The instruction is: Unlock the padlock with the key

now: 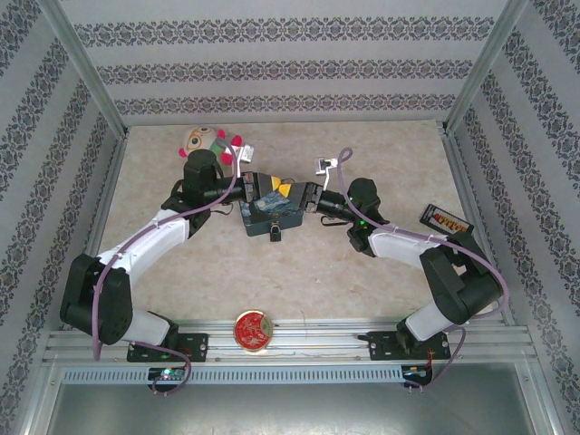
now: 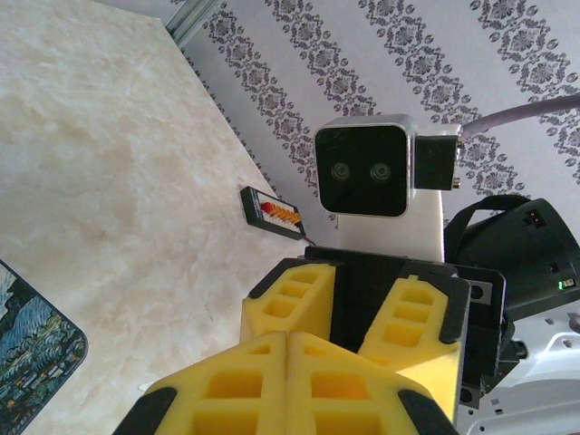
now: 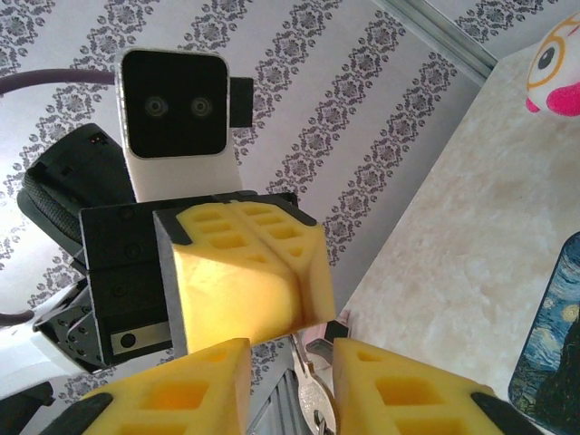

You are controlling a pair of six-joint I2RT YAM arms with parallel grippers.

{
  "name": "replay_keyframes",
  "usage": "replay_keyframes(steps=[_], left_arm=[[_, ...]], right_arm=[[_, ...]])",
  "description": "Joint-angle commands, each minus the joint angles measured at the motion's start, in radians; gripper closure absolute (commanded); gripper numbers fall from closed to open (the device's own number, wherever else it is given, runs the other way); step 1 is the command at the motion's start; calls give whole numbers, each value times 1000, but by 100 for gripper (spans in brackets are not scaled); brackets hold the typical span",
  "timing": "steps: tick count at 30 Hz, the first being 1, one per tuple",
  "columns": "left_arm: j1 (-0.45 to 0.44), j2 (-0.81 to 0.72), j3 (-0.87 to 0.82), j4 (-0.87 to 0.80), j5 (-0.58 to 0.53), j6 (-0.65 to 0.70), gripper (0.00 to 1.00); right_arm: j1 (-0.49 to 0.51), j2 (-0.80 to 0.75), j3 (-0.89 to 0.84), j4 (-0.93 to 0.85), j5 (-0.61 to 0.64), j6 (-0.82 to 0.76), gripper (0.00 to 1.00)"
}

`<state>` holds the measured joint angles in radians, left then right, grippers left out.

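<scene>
The small silvery key point(image 3: 315, 399) hangs blade-up. Its blade tip is pinched in my left gripper point(image 3: 299, 290), whose yellow fingers are pressed together point(image 2: 288, 340). My right gripper point(image 3: 290, 381) faces it nose to nose, with its fingers spread on either side of the key's head and a gap still showing. Both grippers, left point(image 1: 275, 188) and right point(image 1: 290, 192), meet above the blue painted tin point(image 1: 272, 216). The tiny dark padlock point(image 1: 274, 234) lies at the tin's near edge, below both grippers. From the left wrist, the right gripper point(image 2: 358, 313) is seen open.
A stuffed toy point(image 1: 208, 140) sits at the back left, behind the left arm. A dark flat box with orange marks point(image 1: 446, 219) lies at the right wall. A red round lid point(image 1: 253, 330) rests at the near edge. Striped walls enclose the table.
</scene>
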<state>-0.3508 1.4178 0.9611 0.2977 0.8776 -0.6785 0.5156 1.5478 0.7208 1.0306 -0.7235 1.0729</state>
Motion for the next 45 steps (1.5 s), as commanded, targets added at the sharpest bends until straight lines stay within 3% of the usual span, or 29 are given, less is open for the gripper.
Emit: replay_keyframes(steps=[1,30,40,42,45], left_arm=[[14,-12,-10,98,-5,-46,100],[33,3,-40,190,-17,-119,100],[35,7,-47,203,-9,-136,99],[37,6,-50,207,-12,-143,88],[39,1,-51,209,-18,-150,58]], right_arm=[[12,3,11,63,-19,5,69],[14,15,5,81,-22,12,78],[11,11,2,89,-10,14,93],[9,7,-6,89,3,16,96],[0,-3,-31,66,46,24,100]])
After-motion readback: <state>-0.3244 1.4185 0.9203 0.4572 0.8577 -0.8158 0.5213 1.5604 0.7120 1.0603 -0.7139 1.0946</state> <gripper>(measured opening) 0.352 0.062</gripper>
